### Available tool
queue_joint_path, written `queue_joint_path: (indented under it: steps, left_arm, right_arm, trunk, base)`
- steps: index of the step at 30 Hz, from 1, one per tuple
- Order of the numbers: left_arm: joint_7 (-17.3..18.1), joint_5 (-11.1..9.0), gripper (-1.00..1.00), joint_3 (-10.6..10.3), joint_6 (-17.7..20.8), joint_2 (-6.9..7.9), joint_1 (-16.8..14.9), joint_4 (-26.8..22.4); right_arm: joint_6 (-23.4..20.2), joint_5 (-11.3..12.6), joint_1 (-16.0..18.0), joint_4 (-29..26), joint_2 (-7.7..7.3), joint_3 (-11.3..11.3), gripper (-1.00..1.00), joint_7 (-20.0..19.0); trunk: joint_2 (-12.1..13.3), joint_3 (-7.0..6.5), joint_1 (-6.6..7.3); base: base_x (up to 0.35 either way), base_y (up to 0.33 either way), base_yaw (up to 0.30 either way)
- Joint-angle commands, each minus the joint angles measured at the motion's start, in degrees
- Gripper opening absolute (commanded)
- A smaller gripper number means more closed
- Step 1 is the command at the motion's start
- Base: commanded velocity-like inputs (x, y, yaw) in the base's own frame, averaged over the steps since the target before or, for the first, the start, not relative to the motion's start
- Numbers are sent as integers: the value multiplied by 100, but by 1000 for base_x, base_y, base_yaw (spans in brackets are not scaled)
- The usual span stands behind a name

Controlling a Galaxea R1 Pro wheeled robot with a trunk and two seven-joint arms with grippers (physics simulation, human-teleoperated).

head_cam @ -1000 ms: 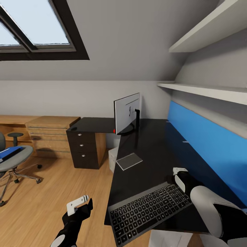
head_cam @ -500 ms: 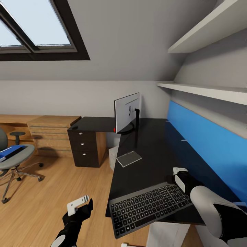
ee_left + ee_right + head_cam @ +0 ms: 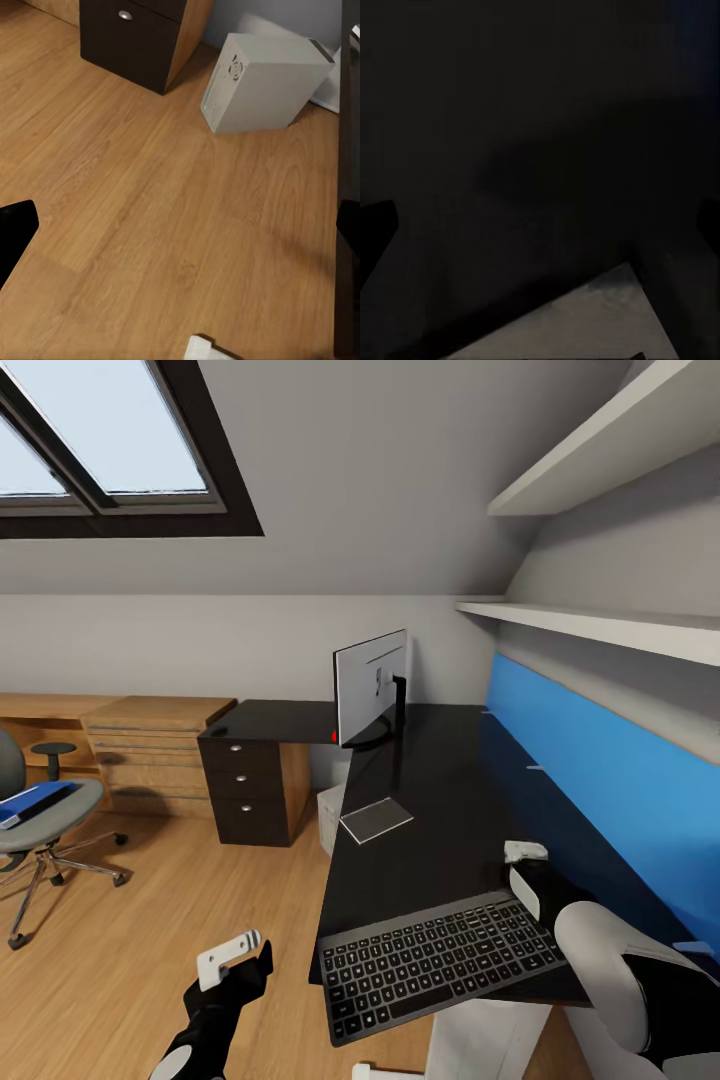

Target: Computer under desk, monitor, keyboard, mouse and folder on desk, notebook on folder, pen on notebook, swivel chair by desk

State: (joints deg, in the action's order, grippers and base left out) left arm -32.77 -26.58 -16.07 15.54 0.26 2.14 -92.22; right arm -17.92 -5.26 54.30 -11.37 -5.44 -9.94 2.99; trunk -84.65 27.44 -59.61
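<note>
The keyboard point(image 3: 440, 963) lies at the lower centre, overhanging the table point(image 3: 440, 810) edge, with the right end effector point(image 3: 527, 872) at its far corner; I cannot tell its opening. The left end effector point(image 3: 232, 958), spread wide, hangs over the floor point(image 3: 140, 920).

Head view: high, looking forward and down along glossy black L-shaped table point(image 3: 440, 810), blue back panel point(image 3: 600, 780) on right side, light wood plank floor point(image 3: 150, 920) on left; wide, far-reaching.

Left wrist view: over floor point(image 3: 150, 225) beside table's front edge, facing down toward small grey-white box-shaped tower case point(image 3: 262, 82) and dark drawer unit point(image 3: 135, 37). Shares floor, case and drawer unit with head view.

Right wrist view: very close above tabletop point(image 3: 510, 150), nearly all dark; pale wedge at bottom edge, cannot tell what.
</note>
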Motion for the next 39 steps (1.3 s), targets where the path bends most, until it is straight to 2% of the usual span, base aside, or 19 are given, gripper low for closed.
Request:
queue_joint_path:
  steps: [1, 7, 9, 17, 22, 25, 26, 27, 31, 32, 33, 34, 38, 39]
  left_arm:
    - [-37, -31, 100, -8, 18, 2, -2, -9]
    - [-36, -31, 100, -10, 19, 0, -3, -7]
    - [-36, -31, 100, -10, 16, 0, -3, -7]
    - [-36, -30, 100, -10, 11, 0, 0, -7]
    - [-36, -29, 100, -10, 10, 0, -2, 1]
    - [-35, -30, 100, -10, 10, 0, -3, 1]
    - [-31, -29, 100, -10, 10, 0, -2, 4]
    - [-29, -27, 100, -10, 10, 0, -2, 4]
    - [-28, -24, 100, -10, 10, 0, -2, 3]
    - [-28, -24, 100, -10, 10, 0, -3, 3]
    - [-28, -23, 100, -10, 10, 0, -3, 3]
    - [-28, -23, 100, -10, 10, 0, -3, 2]
    - [-28, -23, 100, -11, 10, 0, -3, 2]
    - [-28, -23, 100, -11, 10, 0, -1, 2]
  right_arm:
    - [97, -52, 2, -7, 5, -48, 100, 1]
    - [983, -46, -5, 2, 13, -45, 100, 13]
    - [1089, -39, -6, 0, 17, -44, 100, 15]
    - [1254, -21, -10, -92, 40, -47, 100, 24]
    - [1093, 46, -161, -773, 233, -49, 100, 31]
    - [814, 60, -411, -1325, 330, -50, 100, 33]
    - [168, 75, -995, -2550, 464, -46, 100, 32]
    - [-227, 79, -1373, -3309, 560, -45, 100, 30]
    - [-1014, 84, -2107, -4751, 774, -44, 100, 28]
    - [-1380, 90, -2391, -5324, 875, -43, 100, 26]
    - [-1554, 95, -2507, -5563, 921, -43, 100, 24]
    - [-2005, 115, -2761, -6094, 1047, -36, 100, 20]
    - [-2387, 178, -2945, -6436, 1209, -29, 100, 17]
    - [-2556, 246, -3023, -6552, 1315, -24, 100, 12]
  trunk:
    - [-3, 5, 0]
    - [-3, 5, 0]
    - [-3, 5, 0]
    - [-3, 5, 0]
    - [-3, 5, 0]
    - [-3, 5, 0]
    - [-3, 5, 0]
    - [-3, 5, 0]
    - [-3, 5, 0]
    - [-3, 5, 0]
    - [-3, 5, 0]
    - [-3, 5, 0]
    - [-3, 5, 0]
    - [-3, 5, 0]
  base:
    - [0, 0, 0]
    - [0, 0, 0]
    - [0, 0, 0]
    - [0, 0, 0]
    - [0, 0, 0]
    - [0, 0, 0]
    - [0, 0, 0]
    - [0, 0, 0]
    - [0, 0, 0]
    - [0, 0, 0]
    - [0, 0, 0]
    - [0, 0, 0]
    - [0, 0, 0]
    - [0, 0, 0]
